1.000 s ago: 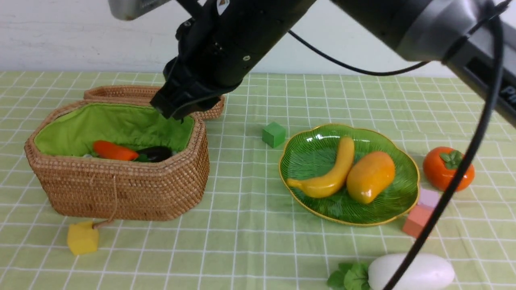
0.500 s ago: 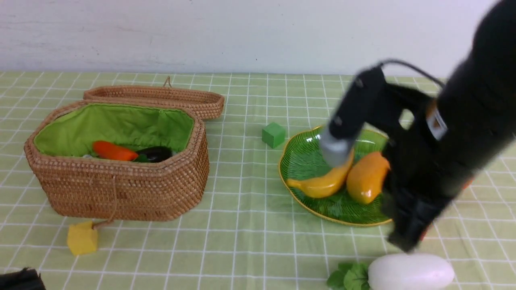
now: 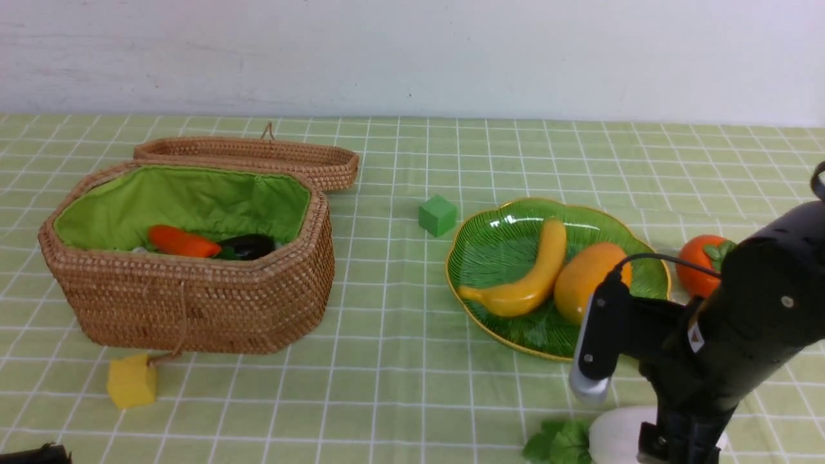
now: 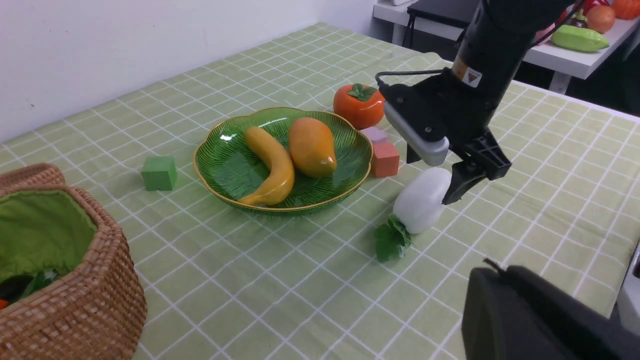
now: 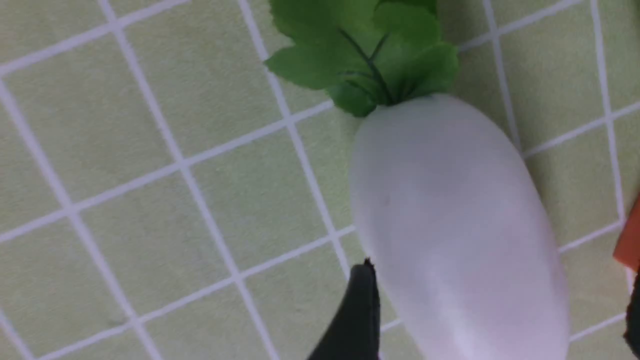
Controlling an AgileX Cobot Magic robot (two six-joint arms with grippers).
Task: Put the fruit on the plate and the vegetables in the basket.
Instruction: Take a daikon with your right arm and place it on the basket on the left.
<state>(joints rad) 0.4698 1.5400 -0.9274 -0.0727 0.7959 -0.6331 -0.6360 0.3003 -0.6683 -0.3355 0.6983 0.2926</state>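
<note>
The white radish (image 5: 450,225) lies on the cloth at the near right, leaves (image 3: 557,443) pointing left. My right gripper (image 5: 497,310) is open and straddles its body, one finger on each side with a gap. On the green plate (image 3: 490,232) rest the banana (image 3: 525,277) and the mango (image 3: 590,277). Just right of the plate, on the cloth, sits the persimmon (image 3: 699,267). In the basket (image 3: 193,303) lie the carrot (image 3: 180,243) and the eggplant (image 3: 248,245). My left gripper (image 4: 487,267) is shut and empty, raised high at the near left.
The wicker lid (image 3: 251,158) leans behind the basket. A green cube (image 3: 437,214) sits left of the plate and a yellow cube (image 3: 132,381) in front of the basket. An orange cube (image 4: 385,159) and a pink cube (image 4: 374,134) lie between plate and radish.
My right arm has swung from above the basket over to the near right and dropped onto the radish, and its jaws have opened. The vegetables and fruit have not moved.
</note>
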